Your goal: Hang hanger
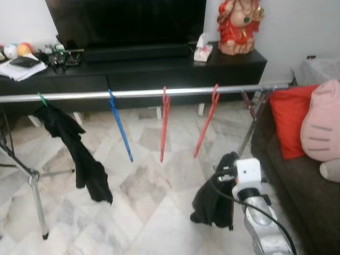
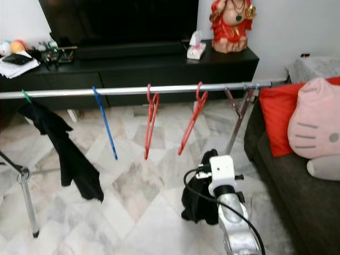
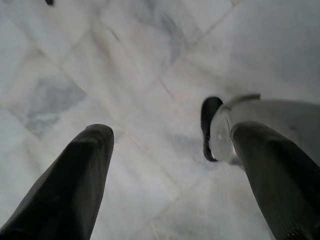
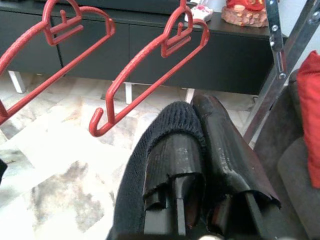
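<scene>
Right gripper point(image 4: 192, 145) pinches tight on a black garment point(image 1: 212, 199), carried low at five o'clock of the rail point(image 1: 143, 93), ready to lift. Nearest red hanger point(image 1: 206, 122) hangs at twelve. Left gripper point(image 3: 170, 165) idles, spread wide.

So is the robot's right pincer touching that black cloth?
Touching. In the right wrist view the right pincer is shut, and the black cloth wraps over one finger, pinched against the other.
</scene>
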Motion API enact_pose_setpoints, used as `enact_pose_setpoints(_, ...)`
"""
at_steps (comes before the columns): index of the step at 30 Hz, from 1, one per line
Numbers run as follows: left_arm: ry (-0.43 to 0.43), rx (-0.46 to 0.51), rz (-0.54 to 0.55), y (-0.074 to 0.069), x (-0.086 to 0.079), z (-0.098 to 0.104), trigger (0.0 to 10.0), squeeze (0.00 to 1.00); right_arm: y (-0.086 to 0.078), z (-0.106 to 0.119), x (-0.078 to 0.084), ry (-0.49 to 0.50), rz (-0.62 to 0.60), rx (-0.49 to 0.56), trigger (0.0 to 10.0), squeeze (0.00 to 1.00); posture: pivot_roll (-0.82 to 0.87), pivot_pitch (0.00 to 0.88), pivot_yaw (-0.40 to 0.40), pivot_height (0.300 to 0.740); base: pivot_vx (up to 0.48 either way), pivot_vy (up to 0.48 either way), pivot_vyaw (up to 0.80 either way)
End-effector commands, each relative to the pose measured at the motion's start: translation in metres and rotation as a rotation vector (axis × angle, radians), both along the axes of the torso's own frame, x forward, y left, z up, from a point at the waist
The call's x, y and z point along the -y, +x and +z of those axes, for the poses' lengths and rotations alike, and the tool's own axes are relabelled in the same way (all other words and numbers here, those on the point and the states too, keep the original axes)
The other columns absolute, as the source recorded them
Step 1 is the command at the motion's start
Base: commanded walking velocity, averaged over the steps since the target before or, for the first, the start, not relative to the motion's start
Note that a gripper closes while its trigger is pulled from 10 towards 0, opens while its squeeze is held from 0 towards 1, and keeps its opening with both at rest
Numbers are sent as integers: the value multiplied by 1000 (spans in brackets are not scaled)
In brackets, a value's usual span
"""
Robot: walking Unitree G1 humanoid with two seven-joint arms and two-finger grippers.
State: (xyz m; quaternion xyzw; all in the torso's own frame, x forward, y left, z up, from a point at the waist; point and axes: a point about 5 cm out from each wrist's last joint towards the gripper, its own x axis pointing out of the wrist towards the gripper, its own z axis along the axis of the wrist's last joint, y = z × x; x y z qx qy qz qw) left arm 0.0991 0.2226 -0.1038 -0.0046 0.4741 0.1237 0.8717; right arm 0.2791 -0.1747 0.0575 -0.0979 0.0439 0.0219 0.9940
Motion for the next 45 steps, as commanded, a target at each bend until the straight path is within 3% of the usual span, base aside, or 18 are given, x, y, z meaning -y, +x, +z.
enact_pose_setpoints(1, 21, 19, 6, 1, -3, 1, 10000, 0, 4, 5, 2, -6, -1, 31, 10000, 0, -168, 0, 50, 740, 0, 0, 0)
enact_pose_setpoints(10, 80, 139, 23, 9, -3, 9, 10000, 0, 10, -12, 16, 0, -40, -55, 10000, 0, -159, 0, 43, 740, 0, 0, 0)
enact_pose_setpoints(14, 81, 139, 23, 9, -3, 9, 10000, 0, 10, -12, 16, 0, -39, -54, 10000, 0, -159, 0, 43, 740, 0, 0, 0)
enact_pose_setpoints(15, 174, 404, -45, 69, -17, 43, 10000, 0, 7, -27, 24, 15, -75, -130, 10000, 0, -142, 0, 36, 740, 0, 0, 0)
enact_pose_setpoints(16, 241, 604, -96, 109, -23, 76, 10000, 0, 4, -38, 29, 28, -102, -187, 10000, 0, -139, 0, 35, 740, 0, 0, 0)
enact_pose_setpoints(17, 287, 744, -132, 133, -24, 102, 10000, 0, 1, -46, 33, 37, -122, -228, 10000, 0, -136, 0, 34, 740, 0, 0, 0)
enact_pose_setpoints(18, 314, 843, -156, 147, -23, 121, 10000, 0, -2, -53, 36, 44, -138, -263, 10000, 0, -134, 0, 36, 740, 0, 0, 0)
enact_pose_setpoints(22, 342, 996, -246, 157, -4, 148, 10000, 0, -14, -69, 37, 26, -149, -351, 10000, 0, -136, 0, 43, 740, 0, 0, 0)
enact_pose_setpoints(26, 331, 1037, -288, 158, 11, 156, 10000, 0, -20, -76, 36, 30, -152, -380, 10000, 0, -135, 0, 44, 740, 0, 0, 0)
enact_pose_setpoints(35, 185, 1111, -473, 158, 69, 175, 10000, 0, -39, -98, 36, 14, -172, -525, 10000, 0, -119, 0, 38, 740, 0, 0, 0)
enact_pose_setpoints(45, 177, 1116, -412, 157, 72, 183, 10000, 0, -41, -100, 34, 38, -186, -528, 10000, 0, -115, 0, 37, 740, 0, 0, 0)
